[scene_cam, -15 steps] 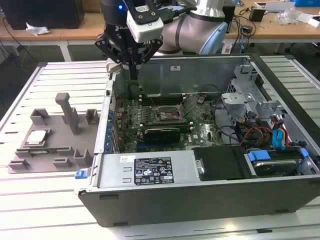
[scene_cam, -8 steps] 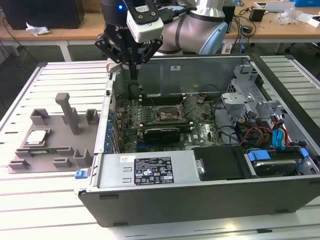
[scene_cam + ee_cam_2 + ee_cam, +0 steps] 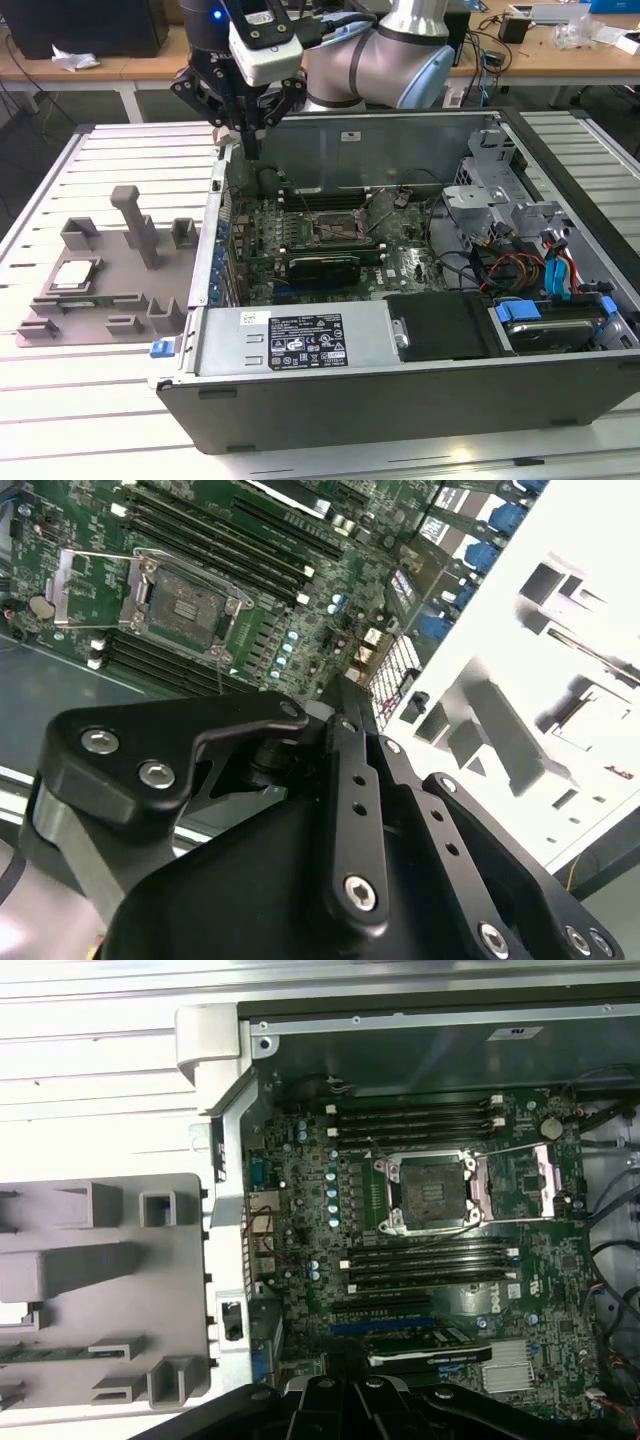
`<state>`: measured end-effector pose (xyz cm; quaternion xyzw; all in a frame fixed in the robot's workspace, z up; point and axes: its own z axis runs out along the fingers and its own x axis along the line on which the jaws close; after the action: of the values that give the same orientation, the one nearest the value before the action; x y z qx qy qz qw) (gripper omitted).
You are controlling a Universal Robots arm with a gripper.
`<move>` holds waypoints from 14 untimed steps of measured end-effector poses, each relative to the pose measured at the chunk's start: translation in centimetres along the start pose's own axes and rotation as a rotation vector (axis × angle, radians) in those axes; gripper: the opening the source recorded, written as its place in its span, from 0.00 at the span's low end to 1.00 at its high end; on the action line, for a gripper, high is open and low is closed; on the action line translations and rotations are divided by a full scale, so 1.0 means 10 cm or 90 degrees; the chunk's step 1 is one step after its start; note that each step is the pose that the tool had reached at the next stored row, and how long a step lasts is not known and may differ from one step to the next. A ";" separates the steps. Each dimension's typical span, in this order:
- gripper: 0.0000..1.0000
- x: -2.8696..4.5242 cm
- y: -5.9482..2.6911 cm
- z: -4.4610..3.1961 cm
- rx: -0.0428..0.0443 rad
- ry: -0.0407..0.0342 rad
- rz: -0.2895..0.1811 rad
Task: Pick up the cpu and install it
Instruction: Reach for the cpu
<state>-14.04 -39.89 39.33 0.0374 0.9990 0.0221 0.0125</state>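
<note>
Exterior view, progress: small flat square silvery-grey cpu (image 3: 75, 275) lying in a recess of the grey moulded plastic tray (image 3: 130, 300), untouched; pick-up and install both left to do.
Exterior view, fingers: black fingers (image 3: 248, 130) apparently drawn together, gripping nothing, above the wall of the open grey metal computer case (image 3: 300, 400) on the exterior view's left, well apart from the cpu.
Exterior view, surface and room: white slatted metal bench (image 3: 60, 400); wooden desks (image 3: 120, 68) with cables behind.
Second wrist view: square motherboard socket (image 3: 185, 605) bare, retaining frame flipped open.
First wrist view: socket (image 3: 430, 1192) empty, between rows of memory slots; tray just beside the case.
</note>
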 end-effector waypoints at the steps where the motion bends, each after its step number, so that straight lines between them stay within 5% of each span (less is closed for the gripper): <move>1: 0.11 0.031 -0.002 -0.001 0.0000 0.0000 0.000; 6: 0.11 0.250 -0.019 -0.006 0.0000 -0.0003 0.000; 14: 0.11 0.381 -0.028 -0.010 -0.0001 -0.0008 0.000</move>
<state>-17.86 -39.89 39.32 0.0374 0.9990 0.0221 0.0131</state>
